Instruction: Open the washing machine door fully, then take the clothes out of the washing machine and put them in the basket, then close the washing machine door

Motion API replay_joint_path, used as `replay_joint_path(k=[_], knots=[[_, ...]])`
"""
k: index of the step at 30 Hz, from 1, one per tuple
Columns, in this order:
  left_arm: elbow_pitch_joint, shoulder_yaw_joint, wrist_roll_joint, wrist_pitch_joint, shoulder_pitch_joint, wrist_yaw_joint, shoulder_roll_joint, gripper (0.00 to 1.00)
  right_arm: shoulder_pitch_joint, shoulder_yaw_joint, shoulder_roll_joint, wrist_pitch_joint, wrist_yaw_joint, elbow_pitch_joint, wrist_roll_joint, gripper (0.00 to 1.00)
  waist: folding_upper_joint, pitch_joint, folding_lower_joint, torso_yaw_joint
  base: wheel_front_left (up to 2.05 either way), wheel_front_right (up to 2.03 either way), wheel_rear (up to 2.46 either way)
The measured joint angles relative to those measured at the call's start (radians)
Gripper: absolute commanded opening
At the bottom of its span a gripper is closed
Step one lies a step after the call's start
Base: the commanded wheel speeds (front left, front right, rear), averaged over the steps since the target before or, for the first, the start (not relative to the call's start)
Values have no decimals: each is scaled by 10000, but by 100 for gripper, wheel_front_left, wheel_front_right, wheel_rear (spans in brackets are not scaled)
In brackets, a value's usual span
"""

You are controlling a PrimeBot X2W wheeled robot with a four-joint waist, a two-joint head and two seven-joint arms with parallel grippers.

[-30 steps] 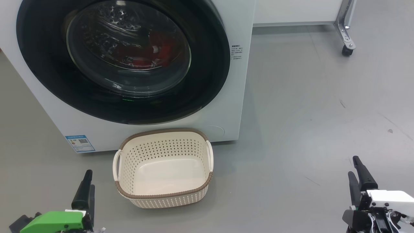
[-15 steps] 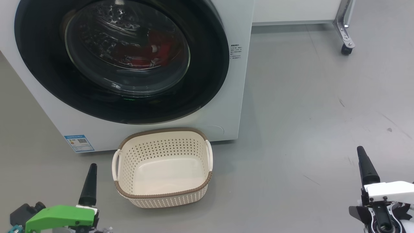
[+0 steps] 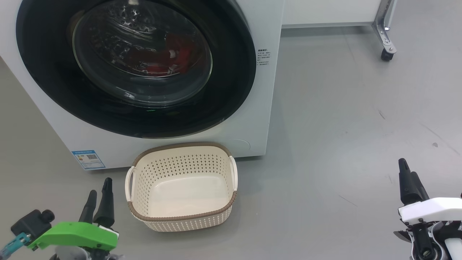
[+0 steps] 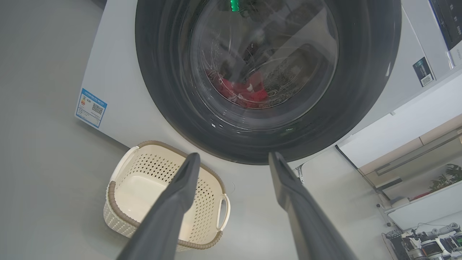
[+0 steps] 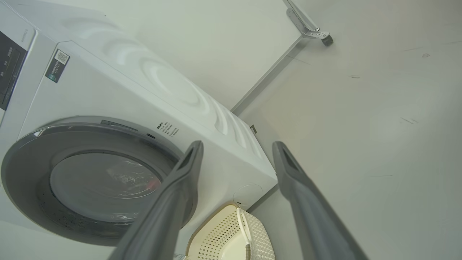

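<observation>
Washing machine door (image 3: 140,61) stands shut; left tool (image 3: 99,187), right tool (image 3: 408,168) hover spread.

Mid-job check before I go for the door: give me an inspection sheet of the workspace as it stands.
surface: grey floor, a few dark scuffs.
job's things: washing machine door shut; red clothes inside, seen through the glass; basket empty, upright on the floor against the front of the washing machine.
clutter: nothing seen.
grippers: left gripper and right gripper low on either side of the basket, jaws open, holding nothing.
cables: thin wires at the right gripper's base.
surroundings: metal leg on a castor; white panel behind.
</observation>
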Motion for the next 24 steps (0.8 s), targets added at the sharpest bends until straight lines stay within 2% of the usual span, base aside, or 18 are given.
replay_joint_path(k=[11,24], knots=[[-215,-489,2355,-374,-105,790,151,100,-55,769,-453,-489,-506,-157,-2299,100,0,26,0,0,0,0,0],[-349,-1014,4289,-765,-133,1181,226,100,-56,1432,-579,-934,-1037,-242,-4117,100,0,44,0,10,0,0,0]])
